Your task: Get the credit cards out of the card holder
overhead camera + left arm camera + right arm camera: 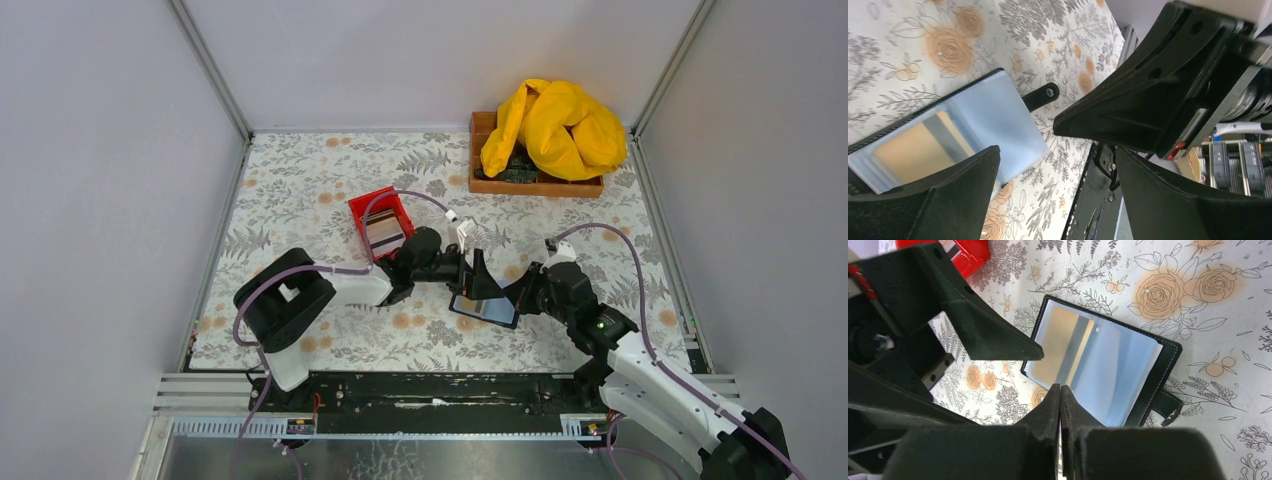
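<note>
The card holder (486, 309) lies open on the floral cloth, black outside with grey-blue clear sleeves (1118, 365). A tan credit card with a grey stripe (1063, 335) sits inside a sleeve, also seen as a tan card (908, 155) in the left wrist view. My left gripper (480, 276) hovers over the holder's far side with its jaws wide open and nothing between them (1058, 155). My right gripper (1060, 390) is shut, its tips over the holder's far sleeve edge. I cannot tell whether they pinch the sleeve.
A small red bin (381, 222) with cards in it stands just behind the left gripper. A brown wooden tray (487, 182) at the back right holds a yellow cloth (555, 125). The holder's snap strap (1168, 407) sticks out sideways. White walls enclose the table.
</note>
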Controlling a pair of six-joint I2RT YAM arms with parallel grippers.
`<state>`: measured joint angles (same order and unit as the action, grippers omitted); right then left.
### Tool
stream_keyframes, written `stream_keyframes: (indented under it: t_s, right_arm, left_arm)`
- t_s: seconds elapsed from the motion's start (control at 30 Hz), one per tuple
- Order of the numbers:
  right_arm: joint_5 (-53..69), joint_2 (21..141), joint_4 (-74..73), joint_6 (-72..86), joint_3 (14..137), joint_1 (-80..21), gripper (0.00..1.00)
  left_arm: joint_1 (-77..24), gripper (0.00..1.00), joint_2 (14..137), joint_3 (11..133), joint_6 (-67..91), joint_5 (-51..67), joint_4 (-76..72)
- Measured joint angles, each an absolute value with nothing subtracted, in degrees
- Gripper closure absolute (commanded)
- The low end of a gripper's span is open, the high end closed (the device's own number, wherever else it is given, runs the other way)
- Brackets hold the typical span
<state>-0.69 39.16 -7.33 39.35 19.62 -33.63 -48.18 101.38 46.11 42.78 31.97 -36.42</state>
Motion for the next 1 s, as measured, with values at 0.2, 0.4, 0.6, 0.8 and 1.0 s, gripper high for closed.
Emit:
stream_keyframes:
  t_s: [0.2,0.4,0.6,0.8,1.0]
  right_arm:
    - [-0.27,47.24,-2.55,39.66,18.59,-33.63,0.99]
    - [-0.6,53.47,0.36,40.42,15.92,-33.63,1.0]
    - [-2.15,52.45,0.73,40.4,15.73,-33.63,1.0]
    - [-4.03,52.03,0.73,40.36,15.03,-33.58,1.0]
    - [-5.1,53.08,0.8,40.34,13.65,-33.58,1.0]
  left_arm:
    - [-45.95,0.1,100.62,46.11,42.13,24.86,-30.7]
    - [-44.95,0.09,100.79,47.33,39.97,17.98,-20.4]
    - [-44.95,0.08,102.74,50.59,38.57,16.6,-15.84]
    - [-45.19,0.08,104.01,51.35,37.82,16.73,-14.85]
    - [-45.63,0.08,104.31,51.77,37.56,16.88,-14.74]
